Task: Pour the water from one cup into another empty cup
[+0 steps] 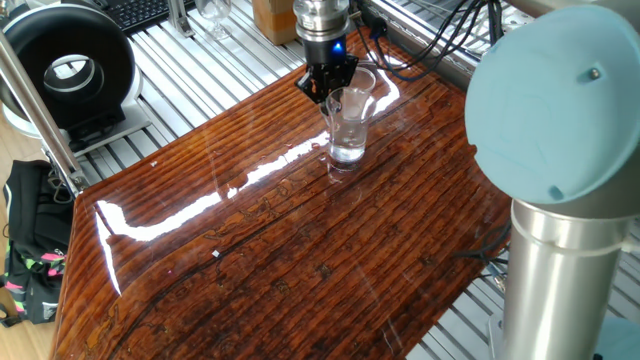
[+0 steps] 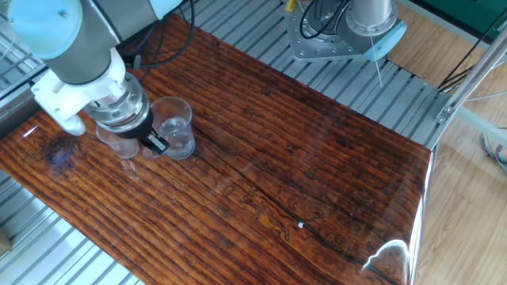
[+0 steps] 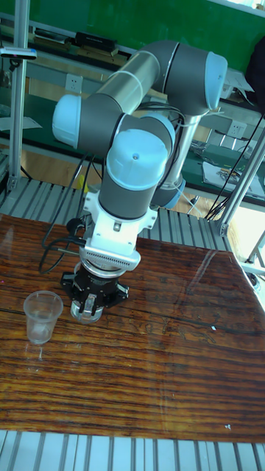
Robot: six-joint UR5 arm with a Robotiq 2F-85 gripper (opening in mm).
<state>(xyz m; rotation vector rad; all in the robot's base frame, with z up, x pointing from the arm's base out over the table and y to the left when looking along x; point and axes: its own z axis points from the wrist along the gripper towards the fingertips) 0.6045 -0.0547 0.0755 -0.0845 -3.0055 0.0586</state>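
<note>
- Right now the black two-finger pincer points straight down from the grey-and-pale-blue robot arm, low over the far end of the glossy dark-brown wooden table.
- Its fingers are closed on the wide clear glass mug. In the tall fixed view, glass shows between the two fingertips.
- The mug stands upright beneath the wrist. In the tall fixed view much of it is hidden by the arm, and I cannot tell whether its base touches the table or hangs just above it.
- From one fixed view, the mug shows nearly whole, from rim to base, just beside the pincer.
- The small clear tapered cup without a handle stands upright on the table, close beside the pincer. In the tall fixed view it is clearly apart from the fingers.
- From the other fixed view that same cup seems to meet a black finger of the pincer, but this is only how the two line up.
- A small amount of clear water lies in the bottom of the mug.
- Ribbed grey metal decking surrounds the table. A black ring-shaped device sits on it, well apart from the cups.
</note>
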